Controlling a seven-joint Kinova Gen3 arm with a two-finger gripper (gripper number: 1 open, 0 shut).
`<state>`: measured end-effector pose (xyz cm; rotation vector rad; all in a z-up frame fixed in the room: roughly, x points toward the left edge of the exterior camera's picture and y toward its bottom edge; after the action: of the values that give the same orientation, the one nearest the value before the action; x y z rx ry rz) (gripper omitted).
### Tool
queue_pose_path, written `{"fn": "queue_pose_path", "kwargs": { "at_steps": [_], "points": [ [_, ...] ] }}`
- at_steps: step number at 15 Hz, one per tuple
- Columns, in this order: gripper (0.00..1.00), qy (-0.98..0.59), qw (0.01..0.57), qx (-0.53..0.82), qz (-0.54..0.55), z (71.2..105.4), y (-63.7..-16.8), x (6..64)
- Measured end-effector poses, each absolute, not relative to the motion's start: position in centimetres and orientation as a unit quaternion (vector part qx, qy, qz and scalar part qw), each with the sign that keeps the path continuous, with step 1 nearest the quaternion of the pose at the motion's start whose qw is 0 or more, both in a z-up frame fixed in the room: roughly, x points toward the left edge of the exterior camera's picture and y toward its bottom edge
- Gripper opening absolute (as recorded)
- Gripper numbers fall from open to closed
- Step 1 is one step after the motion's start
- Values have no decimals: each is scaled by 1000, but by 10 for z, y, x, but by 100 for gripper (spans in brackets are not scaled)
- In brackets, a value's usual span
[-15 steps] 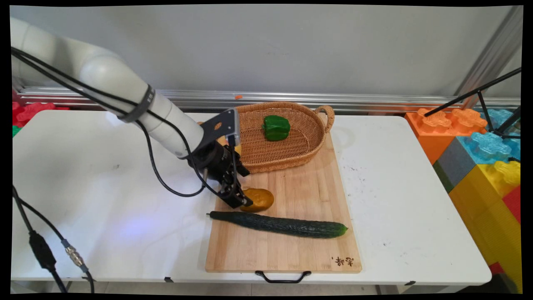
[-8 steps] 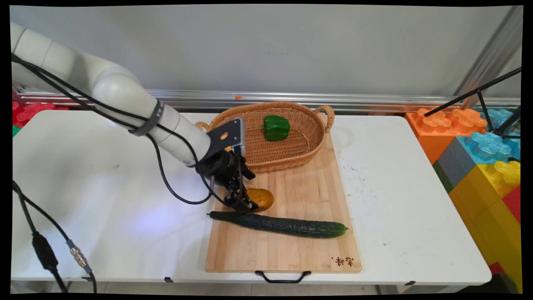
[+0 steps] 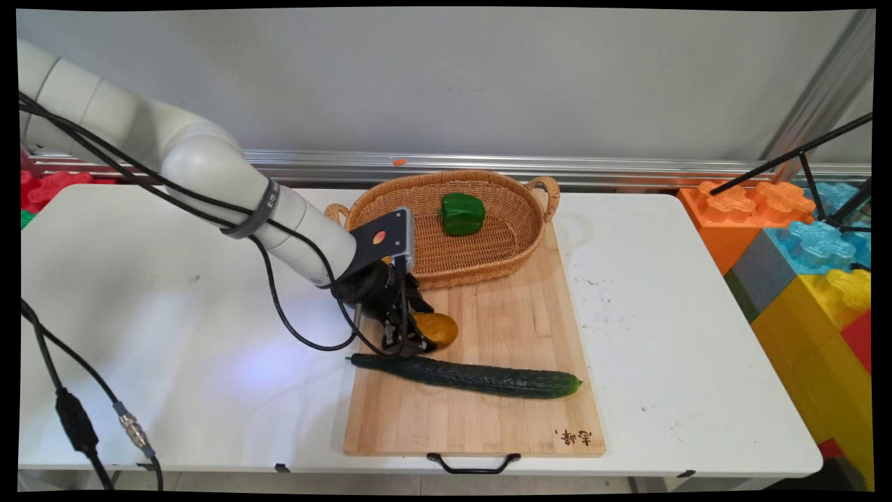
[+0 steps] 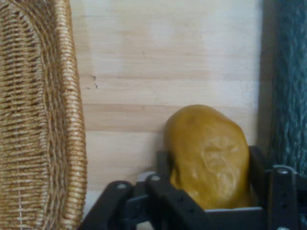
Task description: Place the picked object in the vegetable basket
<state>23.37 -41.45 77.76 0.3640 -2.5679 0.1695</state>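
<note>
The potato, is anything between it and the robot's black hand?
No. The potato already sits between the jaws of the gripper on the cutting board. The cucumber lies on one side of it and the basket on the other; neither comes between.

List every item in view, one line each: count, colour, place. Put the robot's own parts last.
Bamboo cutting board with a black handle: one, light wood, middle of the table, handle at the near edge.
Oval wicker basket with loop handles: one, tan, on the board's far end.
Green bell pepper: one, green, inside the basket.
Brownish-yellow potato: one, on the board between basket and cucumber.
Long dark green cucumber: one, lying across the board, nearer than the potato.
Large plastic building blocks: several, orange, blue, yellow, grey, right of the table.
White table: one, under everything.
White arm: one, from upper left, black cables hanging.
Black two-finger gripper: one, fingers on either side of the potato.
</note>
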Motion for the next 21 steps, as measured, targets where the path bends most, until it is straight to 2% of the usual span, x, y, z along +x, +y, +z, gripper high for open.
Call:
{"fn": "queue_pose_path", "kwargs": {
  "at_steps": [8, 14, 17, 21],
  "points": [
    [0, -952, 267, 134, 61, 788, -412, 231],
    [0, -944, 291, 141, 68, 843, -418, 221],
    [0, -938, 300, 150, 90, 878, -438, 217],
    [0, -932, 297, 165, 124, 903, -469, 221]
  ]
}}
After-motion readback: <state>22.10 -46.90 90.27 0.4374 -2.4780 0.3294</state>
